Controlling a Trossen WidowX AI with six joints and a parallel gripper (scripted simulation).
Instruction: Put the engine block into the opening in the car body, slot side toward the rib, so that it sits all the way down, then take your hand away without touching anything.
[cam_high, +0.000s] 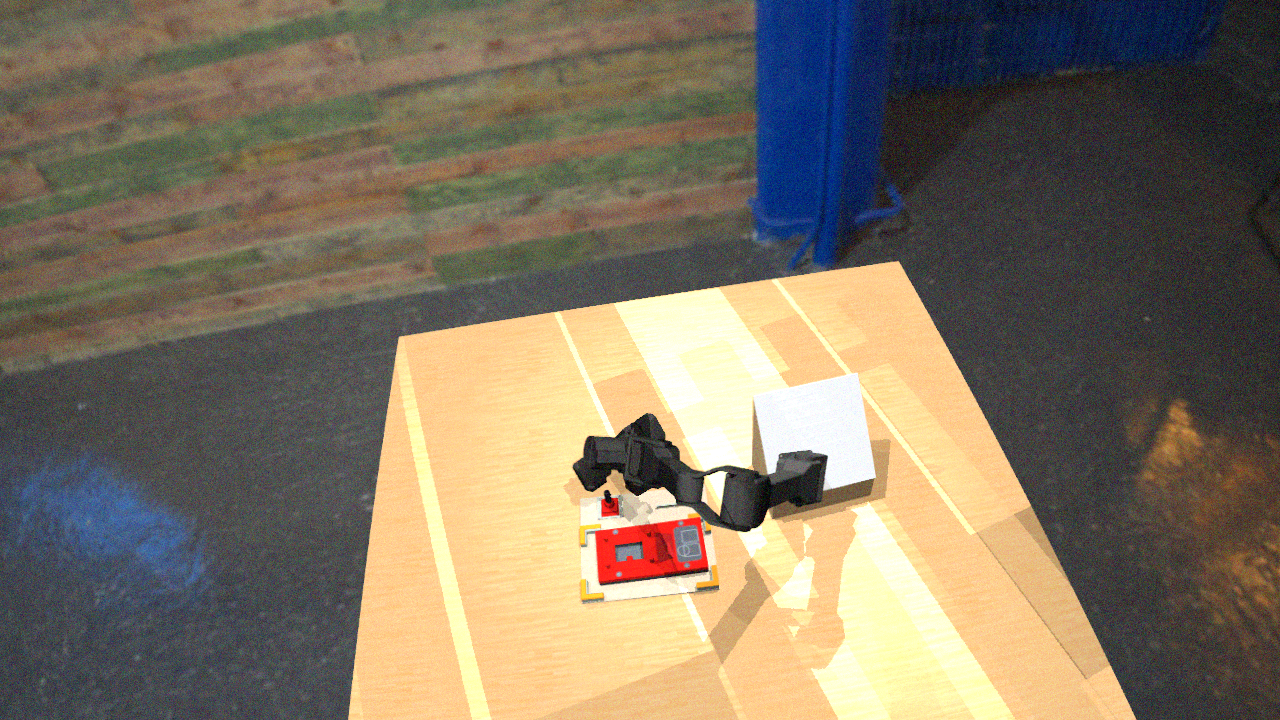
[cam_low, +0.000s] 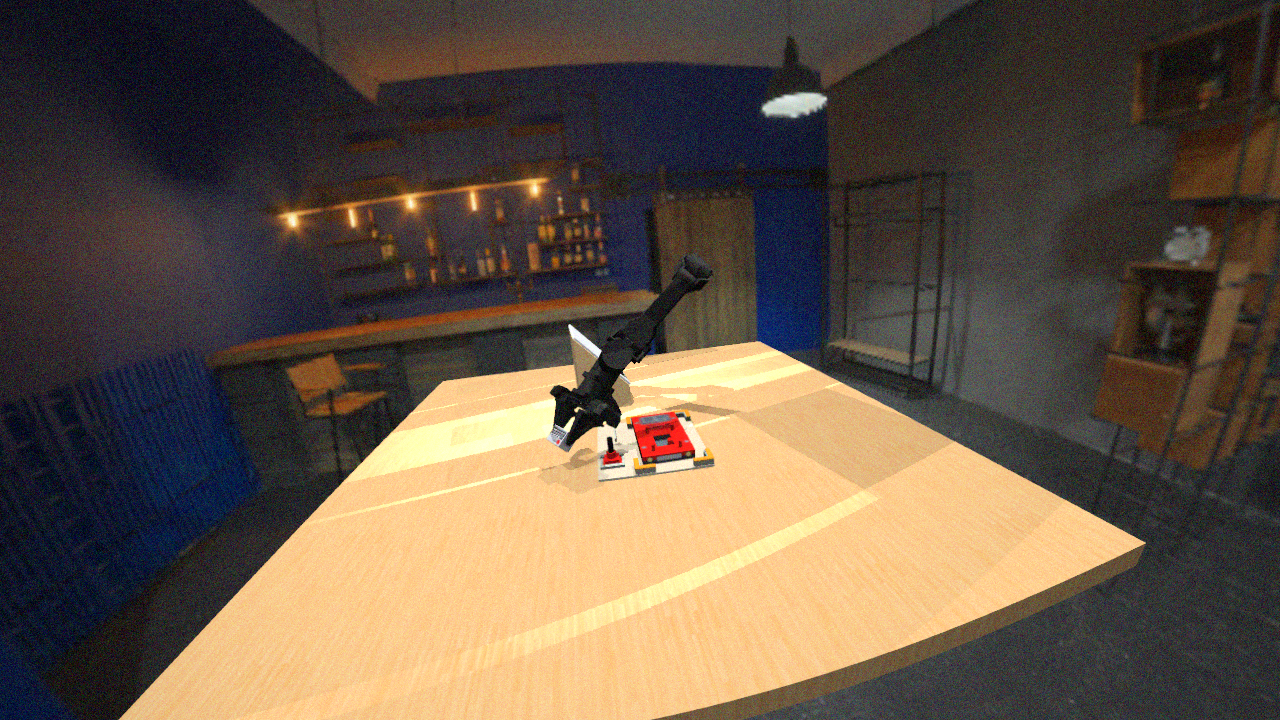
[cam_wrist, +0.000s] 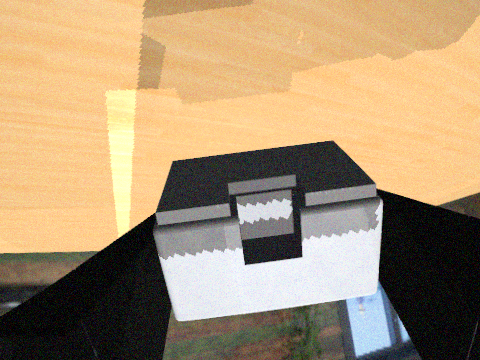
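Note:
My gripper (cam_low: 563, 431) (cam_wrist: 262, 215) is shut on the engine block (cam_low: 557, 437) (cam_wrist: 205, 282), a pale grey block with a dark top and a notch in the face toward the wrist camera. The arm tilts it in the air, off the plate's lever end, in the exterior view. The arm hides it in the top view. The red car body (cam_high: 608, 569) (cam_low: 676, 433) lies flat on a white plate (cam_high: 646, 591). Its rectangular opening (cam_high: 629, 550) (cam_low: 663, 440) has grey inside and holds no block. The rib is too small to make out.
A red piece with a black lever (cam_high: 610, 506) (cam_low: 612, 455) stands on the plate's edge strip, close to the gripper. Yellow corner brackets (cam_high: 591, 591) (cam_low: 643, 467) surround the car body. A tilted white-topped box (cam_high: 810, 416) stands behind the arm.

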